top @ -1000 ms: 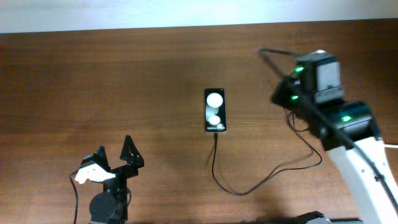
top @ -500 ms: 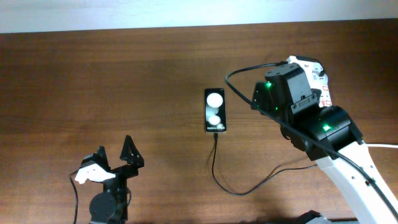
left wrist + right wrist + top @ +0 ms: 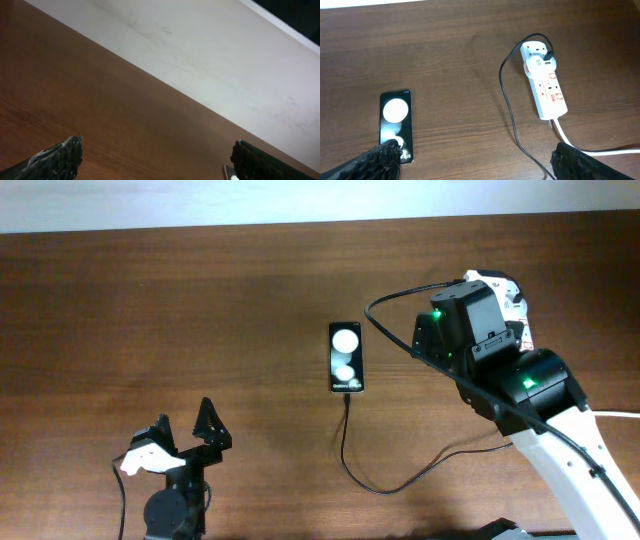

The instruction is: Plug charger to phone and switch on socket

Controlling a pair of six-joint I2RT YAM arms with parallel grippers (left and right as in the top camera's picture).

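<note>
The socket [image 3: 545, 80] is seen in the right wrist view ahead of the right gripper [image 3: 480, 167] and off to its right, with the long axis running away from the camera and leaning slightly leftward at the far end. The red switches [image 3: 553, 90] are set on the nearer half of its face. The right gripper's fingers are spread wide, and nothing is held between them. From overhead the right arm is found directly above the socket, so it is judged by far the nearer arm for the switch. The left gripper [image 3: 183, 438], likewise spread and empty, is parked well apart at the near left.

The phone [image 3: 346, 358] is laid face up at mid-table, its long axis running near to far. The charger [image 3: 501, 75] is led from the socket's far end in a loop to the phone's near end. Whether the tip is fully seated cannot be told.

The table [image 3: 150, 310] is dark wood grain, flat and matte, bounded by a pale wall [image 3: 200, 60]. The thick white cord [image 3: 580, 147] is trailed off to the right
</note>
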